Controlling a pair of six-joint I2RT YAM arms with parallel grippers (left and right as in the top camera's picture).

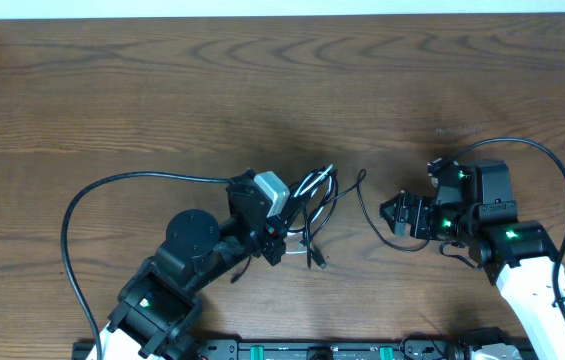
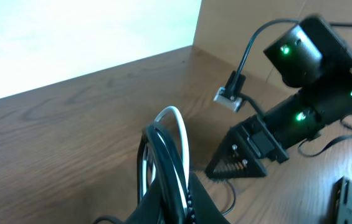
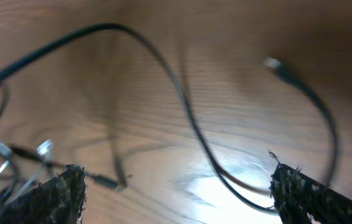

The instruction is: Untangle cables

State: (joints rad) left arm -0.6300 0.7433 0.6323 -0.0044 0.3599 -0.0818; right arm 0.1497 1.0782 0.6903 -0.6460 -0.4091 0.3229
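Note:
The cables (image 1: 314,205) hang in a tangled bunch of thin black and white loops above the table's middle. My left gripper (image 1: 280,238) is shut on this bunch; in the left wrist view a white loop (image 2: 179,134) and black loops (image 2: 160,152) rise from between the pinching fingers (image 2: 207,202). One loose black cable (image 1: 367,205) curves off to the right. My right gripper (image 1: 394,215) hovers over that strand, open, fingers wide apart. In the right wrist view the strand (image 3: 188,118) snakes between the fingertips (image 3: 60,193), touching neither, and its plug end (image 3: 276,65) lies further off.
Thick black arm wires arc over the table at the left (image 1: 92,195) and right (image 1: 552,165). A mounting rail (image 1: 312,350) runs along the near edge. The brown wooden table (image 1: 162,90) ends at a white wall at the back.

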